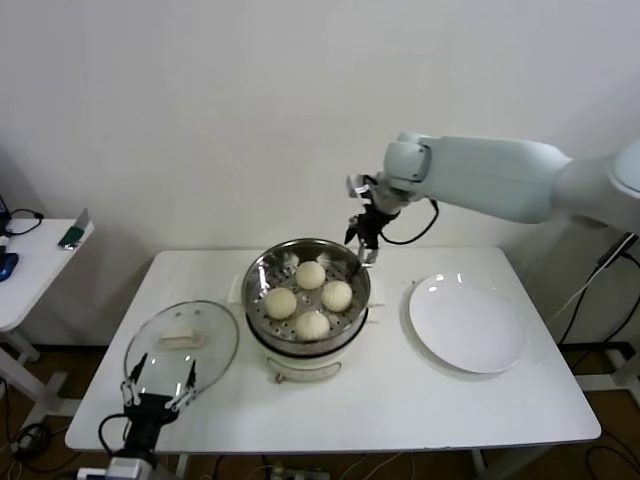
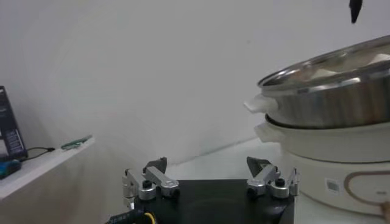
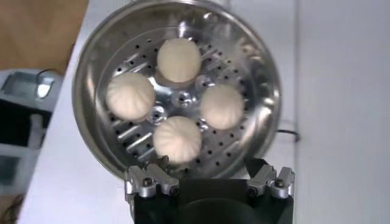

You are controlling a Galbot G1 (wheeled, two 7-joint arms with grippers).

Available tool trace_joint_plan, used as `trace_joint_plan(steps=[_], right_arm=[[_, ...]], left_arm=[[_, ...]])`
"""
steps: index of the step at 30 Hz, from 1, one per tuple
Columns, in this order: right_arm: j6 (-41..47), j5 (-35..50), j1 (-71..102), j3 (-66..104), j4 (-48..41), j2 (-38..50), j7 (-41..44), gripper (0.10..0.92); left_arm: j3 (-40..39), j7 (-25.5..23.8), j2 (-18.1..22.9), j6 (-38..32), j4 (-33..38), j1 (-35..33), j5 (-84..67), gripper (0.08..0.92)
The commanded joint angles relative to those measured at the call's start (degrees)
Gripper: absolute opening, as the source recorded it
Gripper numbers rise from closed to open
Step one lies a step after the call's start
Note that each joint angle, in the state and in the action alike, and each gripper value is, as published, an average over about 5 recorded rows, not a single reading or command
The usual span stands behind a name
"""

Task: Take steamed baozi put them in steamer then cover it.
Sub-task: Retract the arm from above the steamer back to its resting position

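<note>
— White wall behind, white surface below. Contents of steamer?

— Four steamed baozi counted on the perforated tray, all seated, none touching the wall. One white plate to the right, bare.

— Cover?

— One cover, lying flat on the surface just left of the steamer, cream handle up, long axis running roughly left to right. Not yet on the pot.

— Nearer arm?

— Left tool, at the near rim of the cover, fingers spread wide, holding nothing. Cover just ahead of it; steamer beyond, to its right.

— Right tool?

— Right tool hanging over the far right rim of the steamer, parted, empty.

— Judgement?

— Loading judged complete; covering outstanding. Next move likely hinges on squaring the left tool to the handle.
</note>
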State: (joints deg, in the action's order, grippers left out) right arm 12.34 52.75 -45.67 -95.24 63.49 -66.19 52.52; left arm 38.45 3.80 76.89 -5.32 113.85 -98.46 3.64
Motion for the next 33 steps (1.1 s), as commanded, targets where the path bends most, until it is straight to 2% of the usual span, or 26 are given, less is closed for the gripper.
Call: trace_joint_plan(steps=[1,8,16,23,33], right_arm=[[-10.61,-3.75,4.73,11.24,11.33,21.16,-19.82,0.823],[-16.16,-6.08,24.9,29.68,15.7,32.13,-31.92,0.823],[-19.14,-8.08,55.61,63.75,16.25,35.51,-34.47,0.823],[-19.08,-13.85,82.36,91.66,21.05,33.29,-35.35,0.823],[-17.0,-17.66,106.79,114.35,29.53,22.64,-38.66,0.823]], left_arm=[[0.35,0.94,0.43,-0.34,-0.46,0.4,0.44,0.823],[0.49,1.94,1.47,-1.24,-0.4,0.13,0.6,0.823],[0.67,3.27,2.95,-2.48,-0.76,-0.97,4.03,0.823],[1.36,3.87,4.05,-2.53,0.01,-1.56,9.23,0.823],[2.84,3.7,2.73,-0.8,0.72,-1.76,20.63,0.823]])
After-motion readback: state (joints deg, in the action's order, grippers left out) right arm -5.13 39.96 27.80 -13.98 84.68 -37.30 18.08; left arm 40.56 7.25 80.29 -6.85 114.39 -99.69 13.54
